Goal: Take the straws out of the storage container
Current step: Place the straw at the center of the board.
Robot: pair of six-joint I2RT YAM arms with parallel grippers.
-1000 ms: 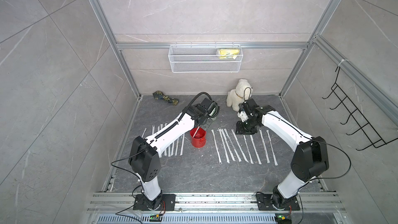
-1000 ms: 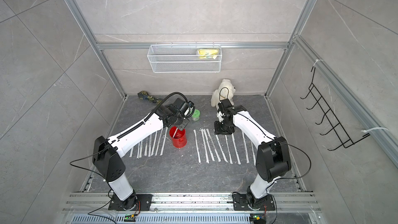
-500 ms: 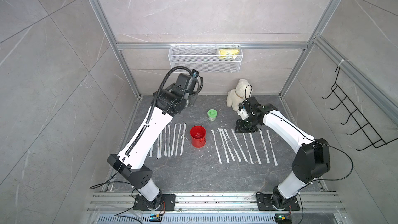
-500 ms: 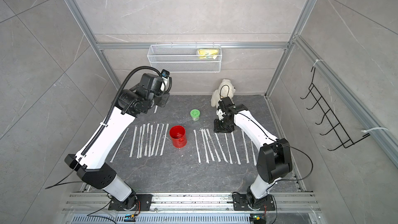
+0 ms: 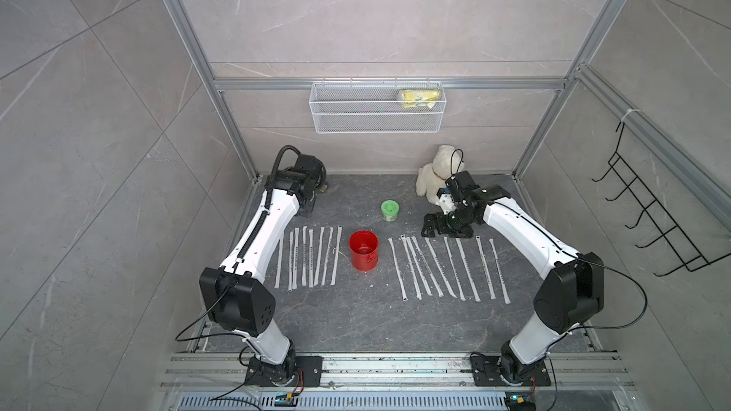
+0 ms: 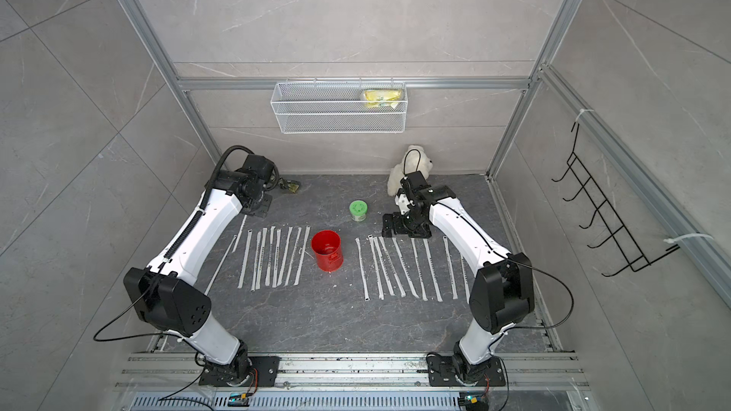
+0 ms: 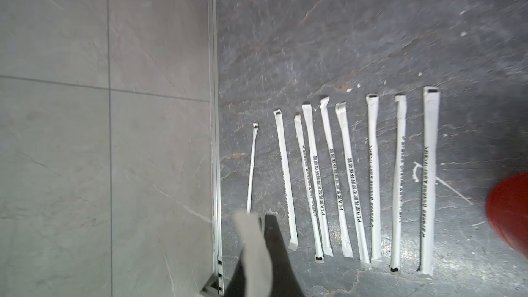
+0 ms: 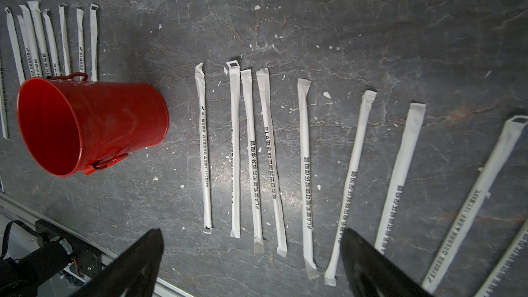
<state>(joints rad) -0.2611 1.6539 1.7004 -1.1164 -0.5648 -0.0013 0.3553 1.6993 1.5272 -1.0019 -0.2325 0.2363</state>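
Shows the left end effector [image 5: 306, 207] high over the tabletop [image 5: 356, 322], pressed closed on one end of a single straw [image 7: 251, 167] that runs straight out from its fingertips [image 7: 253, 225]. Places one row of straws [image 5: 312, 256] just beside that end effector, toward the robot's base and toward the right arm, lying flat and roughly parallel.

Finds the right end effector [image 5: 447, 229] spread wide open, gripping nothing, hovering over the far ends of another row of straws [image 5: 447, 266]. Puts several of these [image 8: 248, 152] between and beyond its fingers [image 8: 137, 264] in the right wrist view.

Sets the storage container [image 5: 364, 251] upright on the tabletop between the two end effectors, nearer the base than either and apart from both. Stands in the gap between the two rows, with its red bottom in plain sight through the open mouth.

Puts a green-lidded jar [image 5: 390, 209] near the right end effector, on the side facing the left one, and a white plush toy [image 5: 435, 171] just behind it toward the back wall.
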